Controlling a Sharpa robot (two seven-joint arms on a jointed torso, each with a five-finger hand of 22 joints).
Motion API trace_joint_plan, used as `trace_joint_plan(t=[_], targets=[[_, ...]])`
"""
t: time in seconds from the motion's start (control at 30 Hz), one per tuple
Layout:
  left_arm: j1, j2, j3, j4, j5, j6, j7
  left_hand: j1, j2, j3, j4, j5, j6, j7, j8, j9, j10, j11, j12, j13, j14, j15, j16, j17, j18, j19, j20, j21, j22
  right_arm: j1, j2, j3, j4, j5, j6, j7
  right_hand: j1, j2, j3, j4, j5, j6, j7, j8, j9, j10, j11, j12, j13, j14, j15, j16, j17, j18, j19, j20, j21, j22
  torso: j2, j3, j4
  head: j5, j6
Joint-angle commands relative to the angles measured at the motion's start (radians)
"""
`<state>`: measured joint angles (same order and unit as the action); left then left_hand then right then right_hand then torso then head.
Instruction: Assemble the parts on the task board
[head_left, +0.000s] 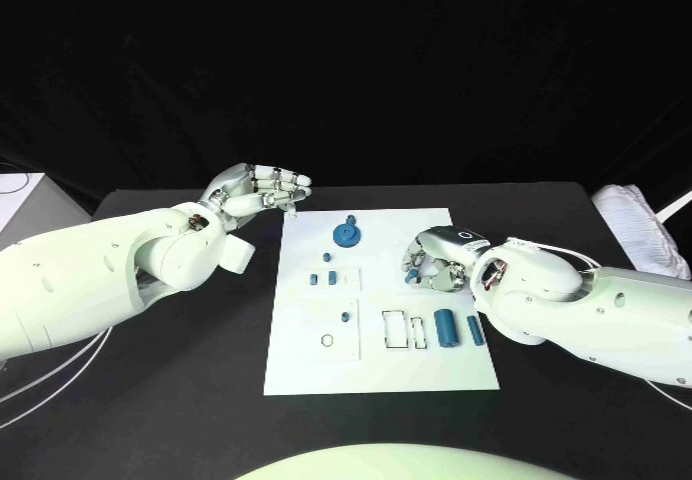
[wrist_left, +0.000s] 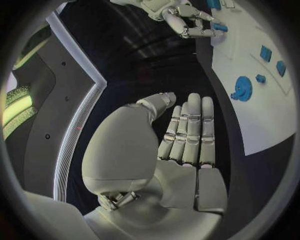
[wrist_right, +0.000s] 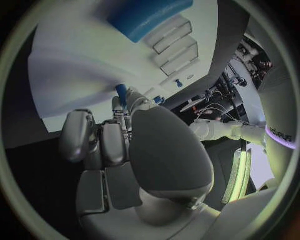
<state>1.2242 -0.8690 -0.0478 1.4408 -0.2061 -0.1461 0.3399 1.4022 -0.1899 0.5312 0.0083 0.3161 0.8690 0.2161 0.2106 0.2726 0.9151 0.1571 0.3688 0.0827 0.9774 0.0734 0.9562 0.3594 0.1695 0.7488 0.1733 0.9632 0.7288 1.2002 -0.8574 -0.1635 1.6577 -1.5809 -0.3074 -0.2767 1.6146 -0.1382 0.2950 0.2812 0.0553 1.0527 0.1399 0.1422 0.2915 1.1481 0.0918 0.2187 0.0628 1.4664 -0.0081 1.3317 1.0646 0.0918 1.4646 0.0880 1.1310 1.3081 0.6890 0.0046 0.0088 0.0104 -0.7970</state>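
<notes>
R hand (head_left: 433, 262) sits over the right-middle of the task board (head_left: 378, 370), fingers curled in round a small blue part (head_left: 414, 272) – the right wrist view shows a blue peg (wrist_right: 120, 93) pinched at the fingertips, just above the white plate. So it has hold of one piece; can't tell whether it's lifting it or setting it into a seat.

L hand (head_left: 257, 193) hangs off the board's far-left corner, over black table (head_left: 173, 400). Left wrist view: fingers (wrist_left: 190, 130) straight and close together, thumb beside them, nothing held – idle.

On the board: round blue disc (head_left: 348, 234) near the far edge, a few small blue bits (head_left: 330, 277) below it in the middle, two blue cylinders (head_left: 447, 327) lying near the right edge beside outlined slots (head_left: 394, 329). A couple of recesses near the left-front look unfilled.

Judgement – early to mid stage. Most pieces seem loose or parked, several seats open; one part is in hand. Left to do, prob.: place this peg, then the cylinders and the rest. Which small bits are already seated – too small to tell.
</notes>
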Motion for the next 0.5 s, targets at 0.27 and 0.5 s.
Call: trace_joint_plan(t=[0.27,0.5], targets=[[0.001,0.0,0.001,0.003,0.007,0.009,0.007,-0.001,0.009,-0.004,-0.001,-0.002,0.004,0.001,0.001,-0.002,0.006,-0.003,0.005,0.0,0.002,0.004,-0.004,-0.001,0.014,0.008,0.003,-0.006,-0.001,-0.005,0.001,-0.002,0.008,-0.076,-0.014,-0.018,0.002,-0.038,0.243,-0.121,-0.005,0.058,-0.008,0.033,0.018,0.126,-0.035,-0.042,0.022,0.015,-0.016,0.019,0.023,-0.029,0.034,-0.017,0.09,0.116,-0.001,-0.0005,0.0004,-0.001,-0.004],[0.001,0.0,0.001,0.002,0.007,0.009,0.007,-0.001,0.009,-0.004,-0.001,-0.002,0.004,0.001,0.001,-0.002,0.006,-0.003,0.005,0.0,0.002,0.004,-0.004,-0.001,0.014,0.008,0.003,-0.006,-0.001,-0.006,-0.004,-0.001,0.026,-0.083,-0.06,-0.01,-0.09,-0.057,0.357,-0.202,-0.006,0.07,-0.013,0.055,0.04,0.16,-0.041,-0.059,0.044,0.015,-0.022,0.022,0.025,-0.034,0.038,-0.021,0.126,0.14,-0.001,-0.0003,0.0001,-0.001,-0.004]])
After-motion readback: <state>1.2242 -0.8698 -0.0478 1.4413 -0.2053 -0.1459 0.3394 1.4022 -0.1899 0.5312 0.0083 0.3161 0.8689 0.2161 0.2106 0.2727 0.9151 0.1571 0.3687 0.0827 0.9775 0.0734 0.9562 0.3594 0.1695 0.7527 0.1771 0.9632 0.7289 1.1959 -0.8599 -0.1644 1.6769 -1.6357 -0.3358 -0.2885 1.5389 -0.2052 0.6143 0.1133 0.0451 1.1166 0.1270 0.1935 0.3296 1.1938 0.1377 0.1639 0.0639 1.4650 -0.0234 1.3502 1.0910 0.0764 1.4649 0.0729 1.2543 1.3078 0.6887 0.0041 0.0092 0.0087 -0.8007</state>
